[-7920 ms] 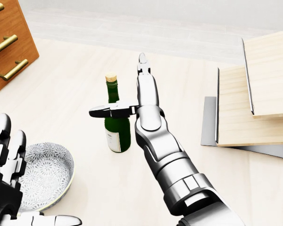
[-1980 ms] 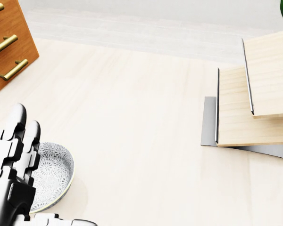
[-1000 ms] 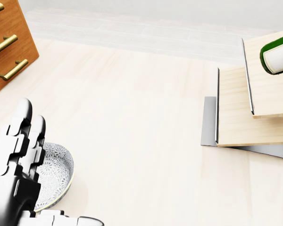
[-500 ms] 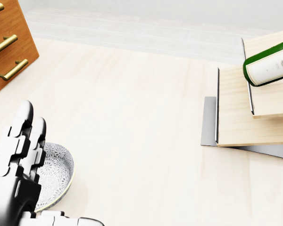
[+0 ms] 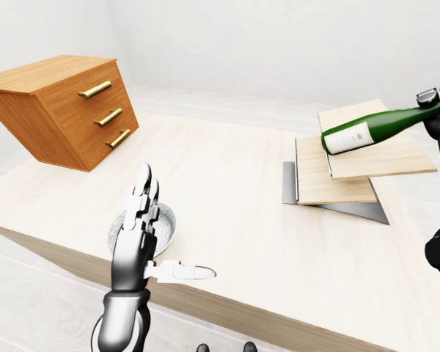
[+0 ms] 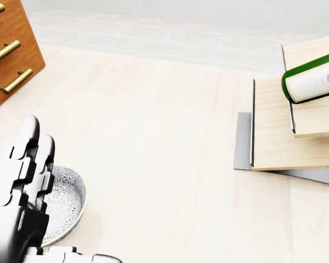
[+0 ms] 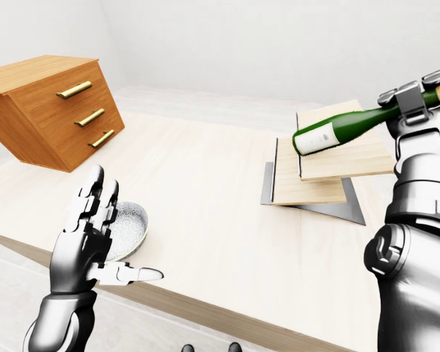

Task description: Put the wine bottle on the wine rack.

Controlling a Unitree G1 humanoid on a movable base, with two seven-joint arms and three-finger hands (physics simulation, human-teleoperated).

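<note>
Walls: we see plain, pale grey-white walls (image 5: 279,44) with no markings.
Floor: we make out light tiles (image 5: 29,293) below the table edge.
Table: our view is filled by a broad pale wood top (image 7: 220,191).
Drawers: we see a brown wooden chest (image 5: 62,110) tilted at the upper left, with three brass handles.
Light: we find it even and soft, with faint shadows.

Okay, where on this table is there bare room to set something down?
The wide stretch between the wooden drawer chest and stepped wooden wine rack is bare. Crowded: the patterned bowl by the open left hand.
</note>
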